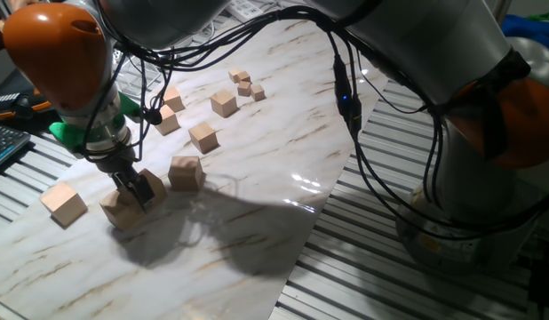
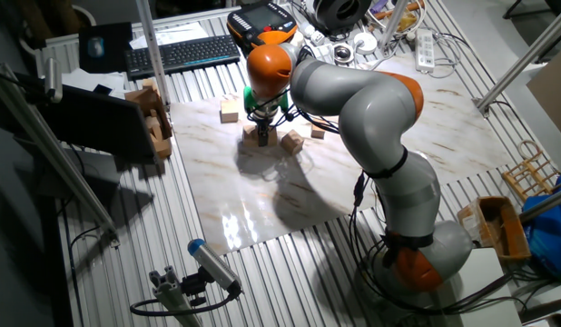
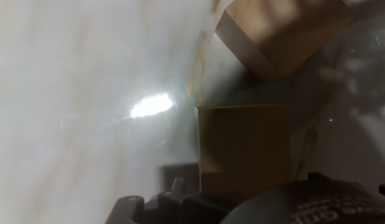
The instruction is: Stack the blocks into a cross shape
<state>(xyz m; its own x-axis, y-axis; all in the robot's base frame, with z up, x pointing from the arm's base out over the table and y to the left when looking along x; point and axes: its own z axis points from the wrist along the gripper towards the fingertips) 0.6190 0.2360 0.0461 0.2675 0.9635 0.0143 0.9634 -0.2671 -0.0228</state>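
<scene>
On the glossy marbled board [image 1: 283, 151], smooth tan wooden blocks lie scattered.
The gripper [image 1: 139, 192] is down on one block [image 1: 122, 211] near the front edge, fingers closed around it. A second block [image 1: 186, 172] sits just beside, a third [image 1: 64, 204] apart; smaller cubes [image 1: 245, 84] lie farther back.

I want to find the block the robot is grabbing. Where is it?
In one fixed view the block sits low on the left of the marble board, under the end effector, between a lone block and another block.
</scene>
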